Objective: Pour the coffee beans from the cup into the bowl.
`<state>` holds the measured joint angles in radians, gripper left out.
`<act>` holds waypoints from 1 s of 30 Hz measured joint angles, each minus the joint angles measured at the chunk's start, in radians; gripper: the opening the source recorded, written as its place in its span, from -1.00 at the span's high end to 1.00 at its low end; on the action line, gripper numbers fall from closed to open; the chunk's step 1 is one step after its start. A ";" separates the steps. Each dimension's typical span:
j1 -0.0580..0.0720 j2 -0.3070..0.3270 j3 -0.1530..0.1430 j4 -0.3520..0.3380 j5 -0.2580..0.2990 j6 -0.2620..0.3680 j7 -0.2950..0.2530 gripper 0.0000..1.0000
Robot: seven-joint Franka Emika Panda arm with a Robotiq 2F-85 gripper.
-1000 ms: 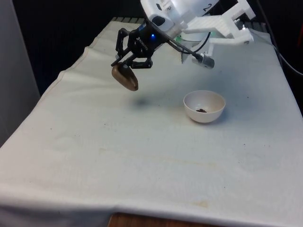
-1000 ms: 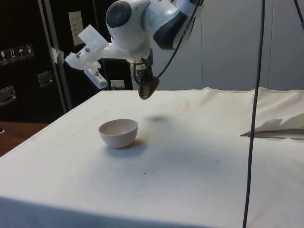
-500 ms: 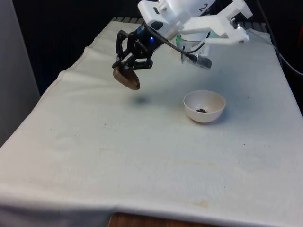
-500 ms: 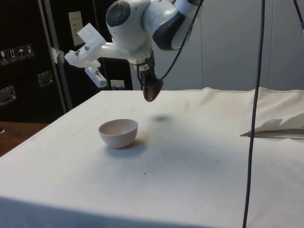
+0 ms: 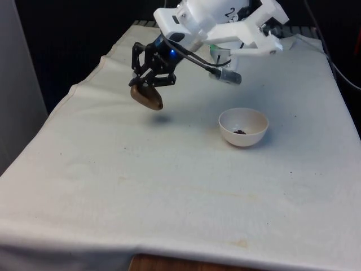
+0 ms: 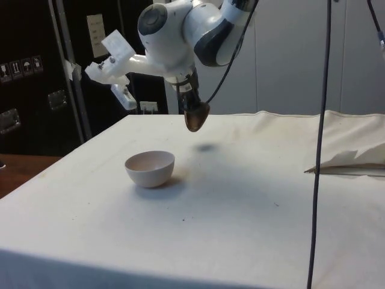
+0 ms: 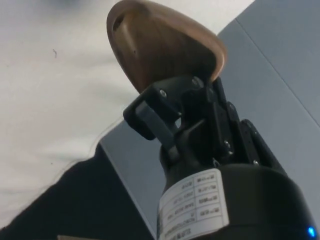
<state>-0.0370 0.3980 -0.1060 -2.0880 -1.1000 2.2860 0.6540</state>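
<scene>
A brown wooden cup point(image 5: 147, 97) hangs tilted in the air over the cloth, well to the front view's left of the bowl. My black gripper point(image 5: 151, 83) is shut on the cup's rim. In the side view the cup point(image 6: 196, 117) hangs beyond the bowl point(image 6: 150, 168) and a little higher. From the wrist, the cup point(image 7: 160, 47) sticks out past my fingers point(image 7: 155, 117), bottom outward. The white bowl point(image 5: 243, 127) sits on the cloth with a few dark coffee beans point(image 5: 240, 132) at its bottom.
The white cloth point(image 5: 169, 186) covers the table, with a few dark specks near the bowl. A folded ridge of cloth point(image 6: 349, 161) lies at the side view's right. A black cable point(image 6: 320, 144) hangs down there.
The arm has carried the cup further toward the front view's left and slightly toward the table's far end, away from the bowl. The bowl and beans stay put.
</scene>
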 measured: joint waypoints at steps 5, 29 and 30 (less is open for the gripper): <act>-0.001 0.007 -0.019 0.006 0.038 0.035 -0.034 1.00; -0.004 0.040 -0.085 0.031 0.208 0.162 -0.187 1.00; -0.004 0.041 -0.088 0.031 0.215 0.168 -0.195 1.00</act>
<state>-0.0410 0.4390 -0.1940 -2.0570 -0.8850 2.4540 0.4590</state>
